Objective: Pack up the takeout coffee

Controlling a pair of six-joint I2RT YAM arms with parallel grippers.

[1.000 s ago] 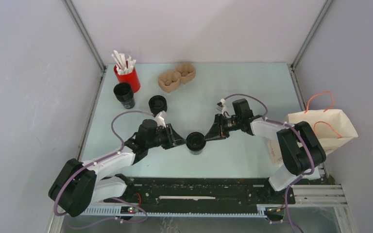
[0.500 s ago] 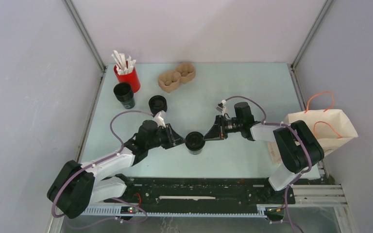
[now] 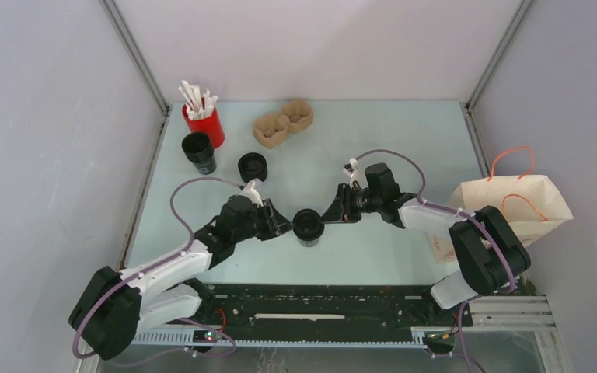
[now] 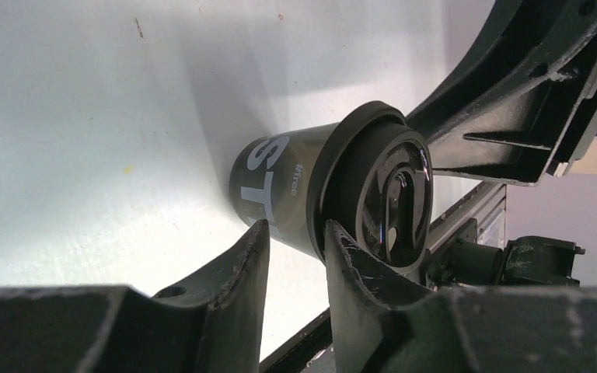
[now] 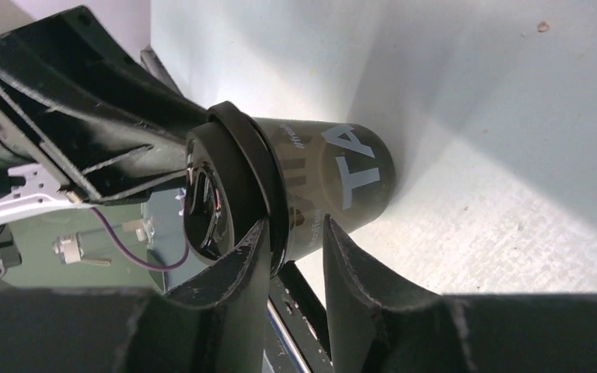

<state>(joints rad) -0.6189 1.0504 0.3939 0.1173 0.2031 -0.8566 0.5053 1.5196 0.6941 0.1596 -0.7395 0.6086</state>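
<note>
Left gripper and right gripper flank takeout coffee at centre of worktop.
Both jaws narrowly parted astride its lid rim; grip unclear.

Takeout coffee: one. Open black cup: one. Squat black round piece: one. Red stick cup: one. Cardboard carrier: one. Paper bag: one.

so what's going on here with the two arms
Both arms are at the small black disposable coffee cup with a black round lid, which stands upright in the middle of the table. The left gripper reaches in from its left and the right gripper from its right, each with its fingers straddling the lid's rim; whether they are squeezing it cannot be told. The brown paper bag with orange handles sits at the table's right edge, and the cup is not in it yet.
</note>
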